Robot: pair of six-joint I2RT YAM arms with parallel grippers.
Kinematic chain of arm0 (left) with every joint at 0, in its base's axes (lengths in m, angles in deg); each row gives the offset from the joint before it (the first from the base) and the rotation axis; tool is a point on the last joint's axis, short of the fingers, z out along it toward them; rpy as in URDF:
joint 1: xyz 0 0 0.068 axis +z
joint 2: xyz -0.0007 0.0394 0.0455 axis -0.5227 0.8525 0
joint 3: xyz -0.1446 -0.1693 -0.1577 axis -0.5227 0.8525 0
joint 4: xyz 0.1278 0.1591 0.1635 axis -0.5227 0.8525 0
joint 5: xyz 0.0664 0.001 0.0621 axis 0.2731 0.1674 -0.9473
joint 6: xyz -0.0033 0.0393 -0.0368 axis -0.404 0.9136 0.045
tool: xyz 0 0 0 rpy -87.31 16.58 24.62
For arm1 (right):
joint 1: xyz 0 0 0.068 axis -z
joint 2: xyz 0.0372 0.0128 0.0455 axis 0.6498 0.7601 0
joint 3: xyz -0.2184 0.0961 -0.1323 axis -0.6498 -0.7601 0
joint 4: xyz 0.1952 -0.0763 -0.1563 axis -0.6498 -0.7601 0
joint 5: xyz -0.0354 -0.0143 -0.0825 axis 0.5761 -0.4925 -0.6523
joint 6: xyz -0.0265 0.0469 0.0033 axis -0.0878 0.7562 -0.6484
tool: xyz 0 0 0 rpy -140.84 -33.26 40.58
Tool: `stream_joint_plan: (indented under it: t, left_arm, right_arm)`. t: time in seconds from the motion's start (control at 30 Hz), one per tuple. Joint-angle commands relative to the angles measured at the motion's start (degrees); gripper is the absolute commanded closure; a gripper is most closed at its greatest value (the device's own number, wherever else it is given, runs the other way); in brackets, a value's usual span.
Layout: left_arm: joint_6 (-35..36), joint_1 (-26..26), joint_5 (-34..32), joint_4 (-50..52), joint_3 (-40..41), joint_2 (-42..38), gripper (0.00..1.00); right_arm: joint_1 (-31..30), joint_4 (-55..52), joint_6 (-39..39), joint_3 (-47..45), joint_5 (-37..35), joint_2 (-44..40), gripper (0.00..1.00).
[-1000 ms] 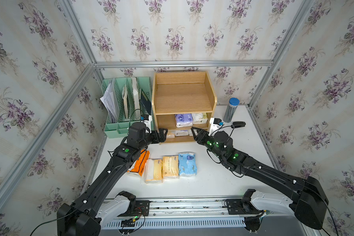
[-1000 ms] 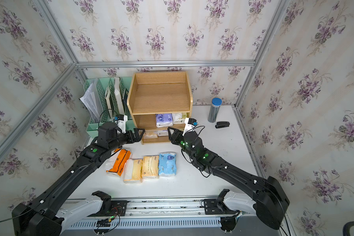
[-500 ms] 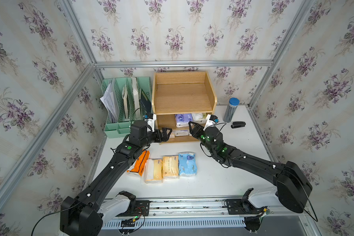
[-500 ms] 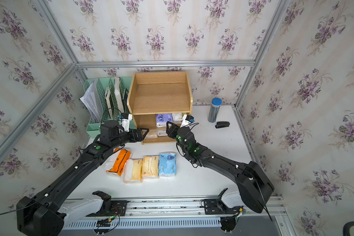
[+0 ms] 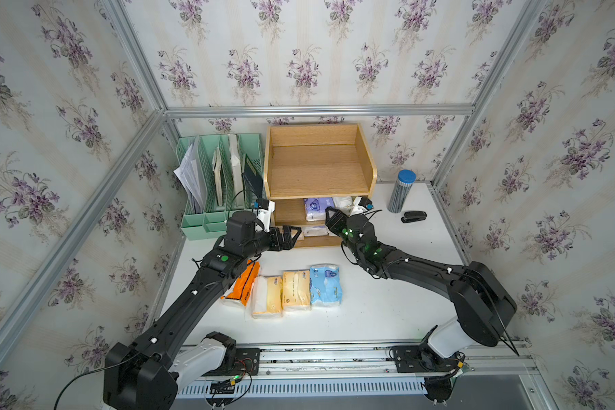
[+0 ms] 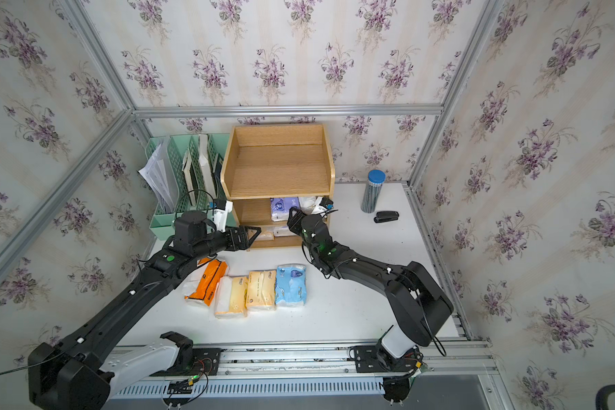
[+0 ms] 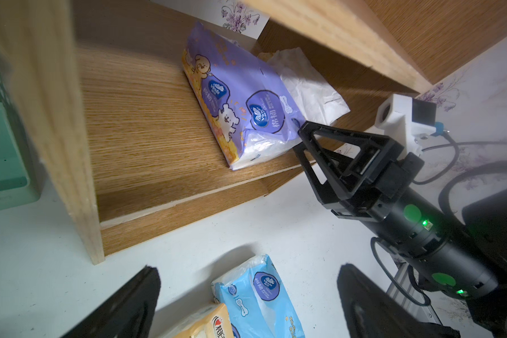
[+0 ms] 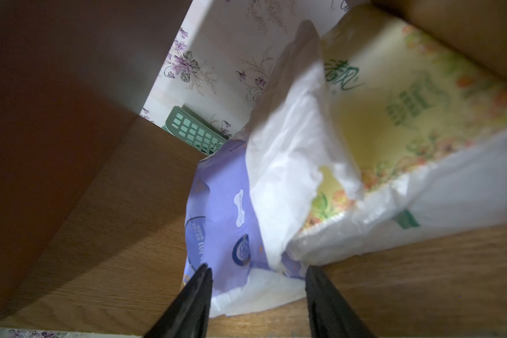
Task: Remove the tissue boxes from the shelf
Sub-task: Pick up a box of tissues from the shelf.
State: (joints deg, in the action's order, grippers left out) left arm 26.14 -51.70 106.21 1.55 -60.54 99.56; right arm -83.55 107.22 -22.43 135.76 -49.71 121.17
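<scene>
Both arms have moved in on the shelf [image 5: 318,167] over the last second, the right one reaching its middle tier. The top tier is bare. Four tissue boxes [image 5: 296,289] lie in a row on the table [image 5: 387,305], probably set well clear to keep the shelf front free. The left gripper [image 5: 294,233] waits at the lower tier, spread wide and empty. The right gripper [image 8: 256,273] stands half apart, straddling the front end of the purple pack [image 7: 240,96], beside a white-yellow pack [image 8: 407,117]. Whether it presses yet is unclear.
</scene>
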Motion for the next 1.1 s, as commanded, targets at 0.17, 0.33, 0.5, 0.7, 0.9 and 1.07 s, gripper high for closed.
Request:
stream_joint_plan:
  t: [0.17, 0.33, 0.5, 0.7, 0.9, 1.07]
  left_arm:
    - [0.63, 0.05, 0.93, -0.91, 0.59, -0.73, 0.01]
    - [0.71, -0.02, 0.74, -0.54, 1.24, -1.67, 0.01]
    - [0.8, 0.02, -0.36, 0.75, 1.41, -2.88, 0.01]
    - [0.7, 0.05, -2.79, 2.41, 1.95, -5.01, 0.01]
    - [0.02, 0.03, -2.8, 2.98, 1.78, -5.42, 0.01]
    - [-0.36, 0.02, -2.78, 3.07, 1.13, -5.35, 0.01]
  right_arm:
    - [-0.04, 0.71, -0.33, 4.41, 2.23, 4.81, 0.56]
    - [-0.13, 1.5, -0.21, 4.3, 4.29, 5.51, 0.72]
    - [-0.44, 0.15, -1.64, 4.13, 6.4, 4.09, 0.86]
    - [-0.83, -3.86, -3.71, 3.04, 8.1, 0.57, 0.94]
    - [-1.14, -5.22, -4.35, 0.01, 10.45, -2.2, 0.97]
    - [-2.1, -6.61, -4.52, -1.8, 10.84, -3.87, 0.97]
